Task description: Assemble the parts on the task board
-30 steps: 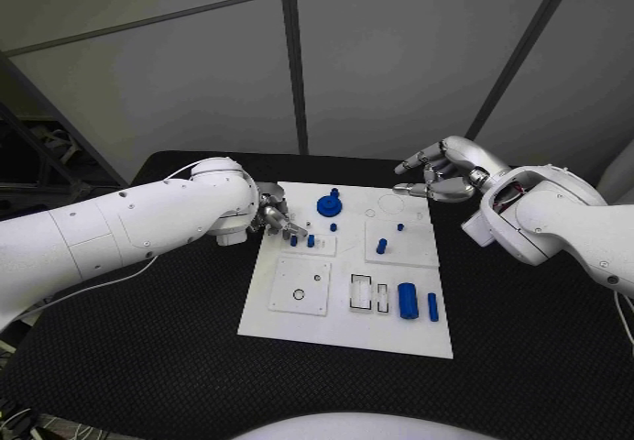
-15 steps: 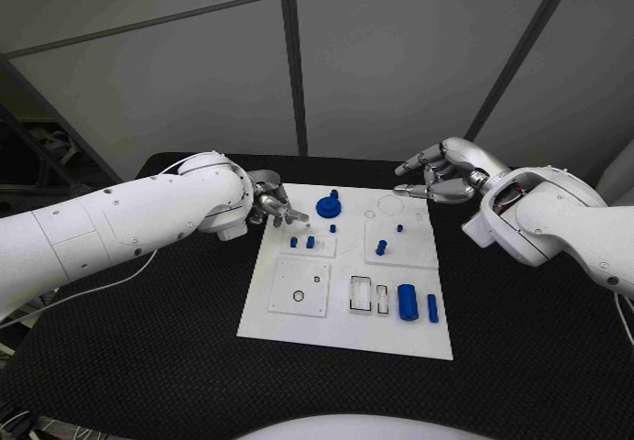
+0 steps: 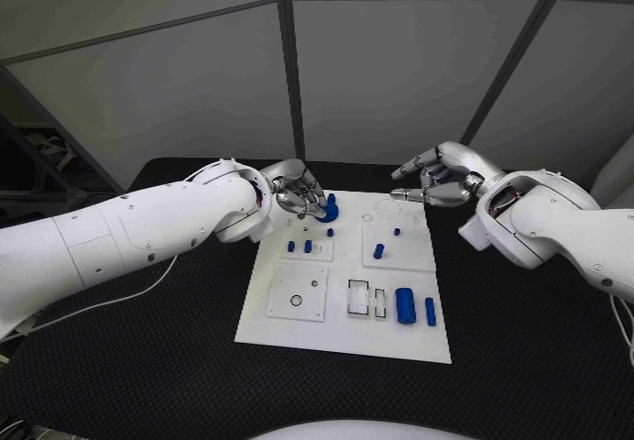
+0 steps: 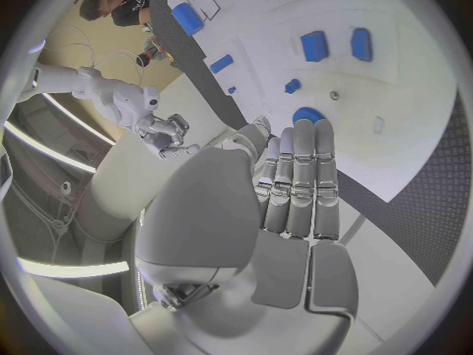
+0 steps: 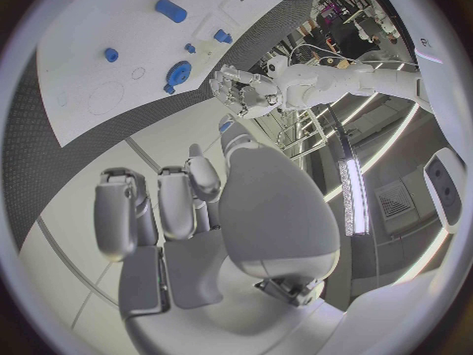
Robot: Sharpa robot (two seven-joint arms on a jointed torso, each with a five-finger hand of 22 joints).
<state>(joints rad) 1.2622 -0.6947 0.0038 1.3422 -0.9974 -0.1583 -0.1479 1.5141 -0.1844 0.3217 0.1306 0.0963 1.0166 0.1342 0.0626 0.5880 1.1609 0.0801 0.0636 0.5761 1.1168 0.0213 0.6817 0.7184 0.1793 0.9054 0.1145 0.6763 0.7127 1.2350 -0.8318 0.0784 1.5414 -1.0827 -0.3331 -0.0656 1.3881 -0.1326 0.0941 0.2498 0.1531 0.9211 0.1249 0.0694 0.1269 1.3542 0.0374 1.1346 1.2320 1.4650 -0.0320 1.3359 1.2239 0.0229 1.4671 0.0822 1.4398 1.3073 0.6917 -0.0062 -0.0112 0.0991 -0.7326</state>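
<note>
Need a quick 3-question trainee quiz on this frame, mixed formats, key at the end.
1. True or false: the left hand holds a blue part.
2. Which hand is over the round blue part at the task board's far end? A) left B) right
3. Fill in: the right hand hangs above the table past the board's far ___ corner.

Key: 1 false; 2 A; 3 right.

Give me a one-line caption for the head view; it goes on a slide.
Left hand hovers open by the blue disc at the white task board's far end; right hand waits beside it.
</note>
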